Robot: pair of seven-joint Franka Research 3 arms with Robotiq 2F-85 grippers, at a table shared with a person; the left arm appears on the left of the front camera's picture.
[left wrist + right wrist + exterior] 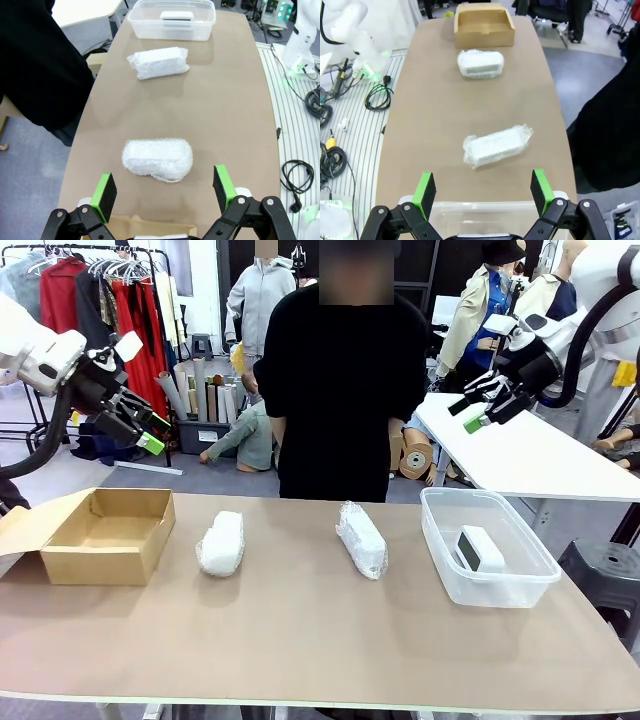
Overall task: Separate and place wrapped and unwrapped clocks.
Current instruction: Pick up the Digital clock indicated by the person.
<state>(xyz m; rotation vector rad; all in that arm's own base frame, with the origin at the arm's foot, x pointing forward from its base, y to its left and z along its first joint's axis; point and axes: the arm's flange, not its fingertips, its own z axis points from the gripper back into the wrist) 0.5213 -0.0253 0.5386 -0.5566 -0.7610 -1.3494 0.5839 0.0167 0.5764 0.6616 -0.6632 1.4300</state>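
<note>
On the worktop (300,640), the three task items sat in a row, none touching.

- Left wrapped clock (222,543): lay just beside the open cardboard box (105,565) at the robot's left end, long side running front to back.
- Centre wrapped clock (362,538): lay near mid-worktop, slightly angled, well apart from the left one.
- Bare clock (478,548): sat inside the clear plastic tub (490,592) at the right end, dark screen showing. It looked tilted, but I couldn't tell what it leaned on.

Left arm (40,355) was raised in the air over the left end, behind the box. Left jaws were spread wide and held nothing. Its wrist camera looked along the worktop. The left wrapped clock appeared between the green pads (106,192) in frame but clear of them, with the centre one and the tub farther on.

Right arm (560,340) was raised likewise, above and behind the tub. Right jaws were also wide and held nothing. Its wrist camera had the tub rim nearest, then the centre wrapped clock, then the left one, with the box at the far end.

Person (340,390) in black stood at the far edge, behind the middle of the worktop.
</note>
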